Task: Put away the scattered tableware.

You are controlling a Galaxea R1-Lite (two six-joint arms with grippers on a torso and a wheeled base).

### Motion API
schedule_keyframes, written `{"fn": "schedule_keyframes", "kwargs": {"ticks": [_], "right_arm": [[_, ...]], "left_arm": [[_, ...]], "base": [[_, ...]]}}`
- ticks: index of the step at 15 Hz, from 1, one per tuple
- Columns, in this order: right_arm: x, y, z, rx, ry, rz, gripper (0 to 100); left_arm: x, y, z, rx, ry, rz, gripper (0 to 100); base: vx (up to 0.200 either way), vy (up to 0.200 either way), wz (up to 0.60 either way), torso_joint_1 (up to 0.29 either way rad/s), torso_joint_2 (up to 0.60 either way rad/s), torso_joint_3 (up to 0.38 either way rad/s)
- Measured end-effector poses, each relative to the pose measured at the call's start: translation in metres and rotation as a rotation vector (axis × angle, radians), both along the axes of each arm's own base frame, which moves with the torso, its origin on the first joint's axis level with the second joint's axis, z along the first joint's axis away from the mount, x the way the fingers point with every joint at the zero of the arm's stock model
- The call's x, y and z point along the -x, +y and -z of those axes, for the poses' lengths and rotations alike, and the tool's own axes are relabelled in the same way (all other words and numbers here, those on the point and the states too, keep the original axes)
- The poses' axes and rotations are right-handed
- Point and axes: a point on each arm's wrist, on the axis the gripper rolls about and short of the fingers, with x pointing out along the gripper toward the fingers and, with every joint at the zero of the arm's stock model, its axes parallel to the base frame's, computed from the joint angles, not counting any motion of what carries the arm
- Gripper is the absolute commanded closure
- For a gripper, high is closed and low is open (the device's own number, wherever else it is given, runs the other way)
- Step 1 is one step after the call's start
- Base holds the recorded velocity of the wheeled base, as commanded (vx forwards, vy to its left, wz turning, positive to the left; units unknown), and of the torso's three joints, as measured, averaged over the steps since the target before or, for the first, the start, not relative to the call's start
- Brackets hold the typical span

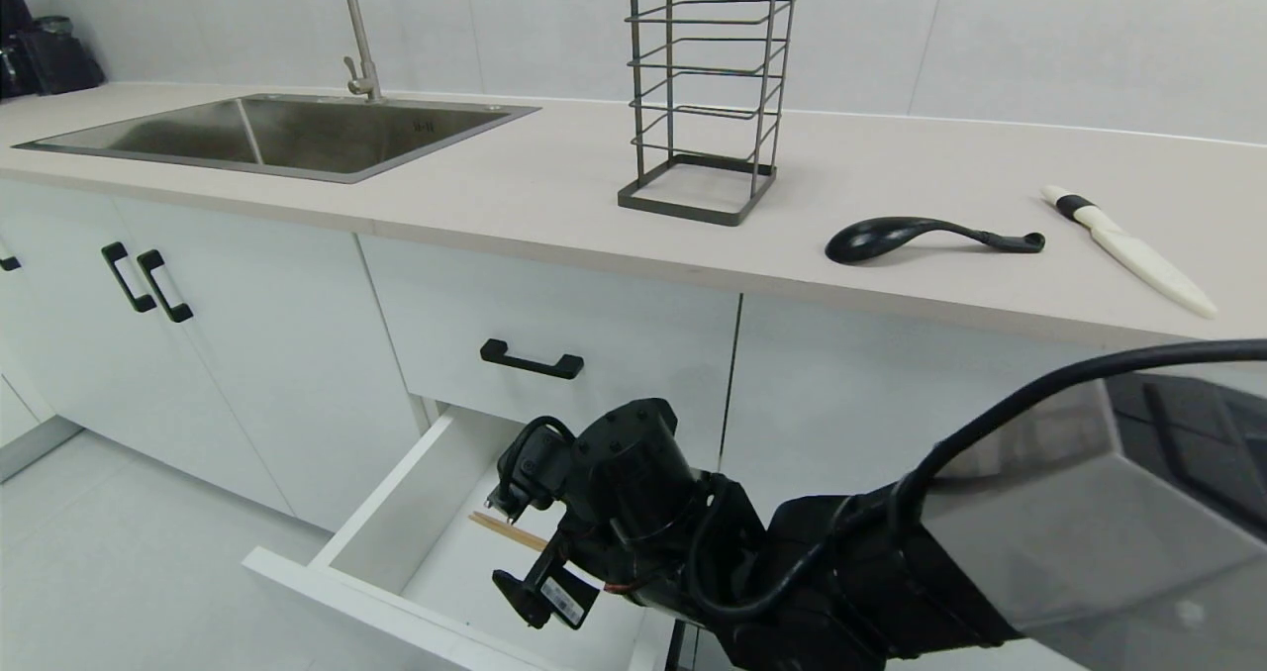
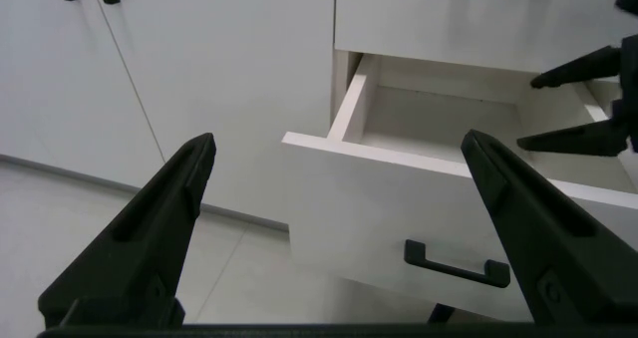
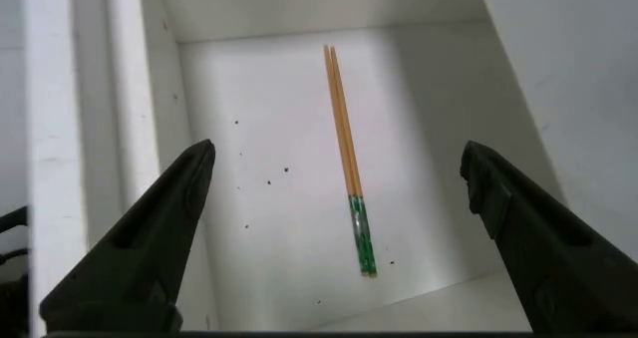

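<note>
A pale kitchen counter [image 1: 554,186] runs along a white tiled wall, with white cabinets beneath it. One drawer [image 1: 391,518] in those cabinets is pulled open and serves as the reference point here.

Up and well to the left of the drawer, a steel sink [image 1: 277,137] with a tall faucet [image 1: 351,28] is set into the counter.

The left gripper [image 2: 339,144] faces the drawer's front panel from outside, its claw released with the two black fingers spread wide.

Inside the drawer, a pair of wooden chopsticks [image 3: 349,169] with green-patterned ends lies flat on the white floor, the two sticks touching side by side.

The right gripper [image 1: 520,547] hangs directly above the drawer's interior, over the chopsticks. Its claw is released and holds nothing, with a finger on either side of the sticks and apart from them.

On the counter above the drawer stands an upright dark wire rack [image 1: 703,87]. Above and to the right of the drawer lies a black ladle [image 1: 921,236], bowl end nearer the rack. Farther right lies a white knife [image 1: 1128,250] with a black band.
</note>
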Motion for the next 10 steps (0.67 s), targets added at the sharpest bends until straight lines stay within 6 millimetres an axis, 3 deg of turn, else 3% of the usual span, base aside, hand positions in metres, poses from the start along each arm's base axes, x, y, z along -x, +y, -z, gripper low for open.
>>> {"fn": "schedule_keyframes", "kwargs": {"ticks": [4,10], "right_arm": [[0.01,-0.01,-0.019,-0.014,-0.026,0.013,0],[0.015,-0.01,-0.025,-0.025,-0.033,0.005,0]], "left_arm": [[0.0,0.0,0.0,0.0,0.0,0.0,0],[0.0,0.0,0.0,0.0,0.0,0.0,0]], "base": [[0.0,0.0,0.0,0.0,0.0,0.0],[0.0,0.0,0.0,0.0,0.0,0.0]]}}
